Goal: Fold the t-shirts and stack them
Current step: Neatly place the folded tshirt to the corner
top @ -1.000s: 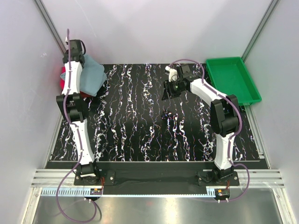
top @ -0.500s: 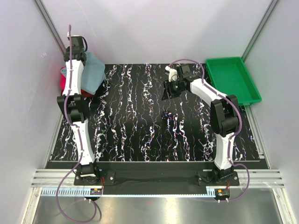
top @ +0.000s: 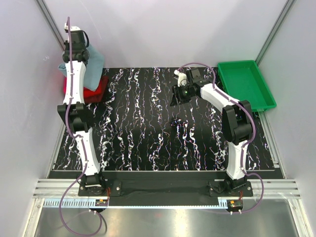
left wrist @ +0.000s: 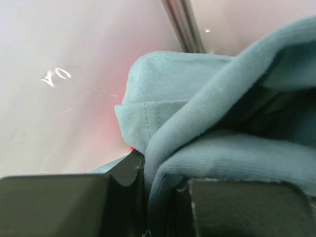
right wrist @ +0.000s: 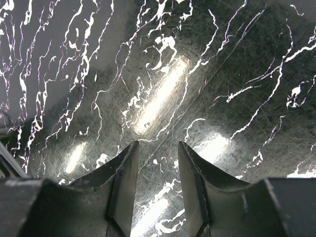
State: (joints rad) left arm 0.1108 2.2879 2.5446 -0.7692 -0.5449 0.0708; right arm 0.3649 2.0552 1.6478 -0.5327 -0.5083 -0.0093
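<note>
Left pincer [left wrist: 160, 190] clenches the grey-blue t-shirt [left wrist: 168, 74] — right pincer [right wrist: 157, 148] hangs released over the table [right wrist: 222, 59].

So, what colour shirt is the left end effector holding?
Teal-blue shirt, best in left wrist view.

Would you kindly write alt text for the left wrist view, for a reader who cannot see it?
The left gripper is shut on a bunched fold of the soft grey-blue cloth t-shirt, which fills the right of the frame; a pale wall stands behind.

Left gripper [left wrist: 158, 192], clamped on dusty grey-blue soft cloth t-shirt [top: 96, 58]: now raised farther toward 11 o'clock. Folded red cloth shirt [top: 94, 88] beneath: now uncovered.
</note>
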